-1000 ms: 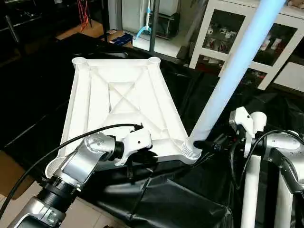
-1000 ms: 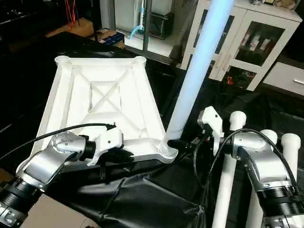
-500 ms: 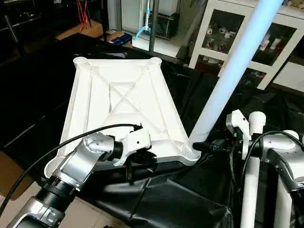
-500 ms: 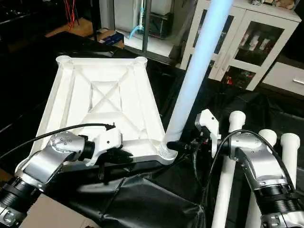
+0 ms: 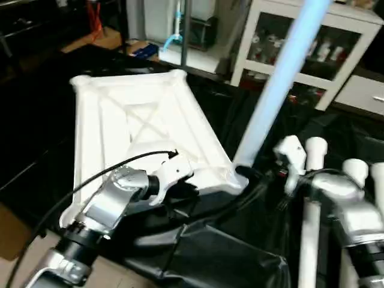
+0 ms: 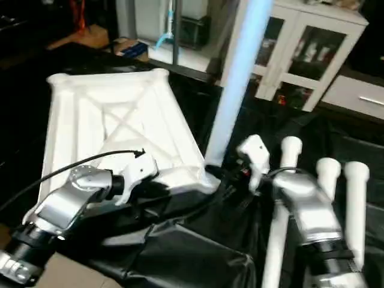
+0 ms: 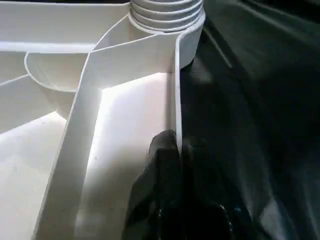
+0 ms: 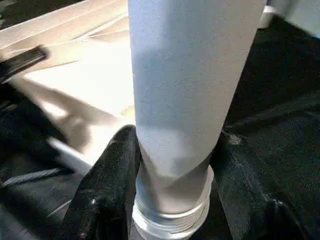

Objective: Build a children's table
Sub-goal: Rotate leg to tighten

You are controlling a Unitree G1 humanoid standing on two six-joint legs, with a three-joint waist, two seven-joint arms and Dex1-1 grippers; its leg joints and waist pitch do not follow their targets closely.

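The tabletop (image 5: 141, 129) lies upside down on the black sheet (image 5: 210, 252), its ribbed, X-braced underside facing up. At the near right corner a leg (image 5: 273, 90) stands in the socket, leaning up and away to the right. The right gripper (image 8: 170, 170) has its two black fingers (image 8: 107, 185) on either side of the leg just above the ribbed collar, clasping it. The left gripper (image 7: 175, 150) is clenched on the tabletop's near edge wall, one finger inside the rim and one outside. Three more legs (image 6: 354, 198) lie on the sheet to the right, beside the right arm. A white cabinet (image 5: 300, 42) with glass doors stands behind.
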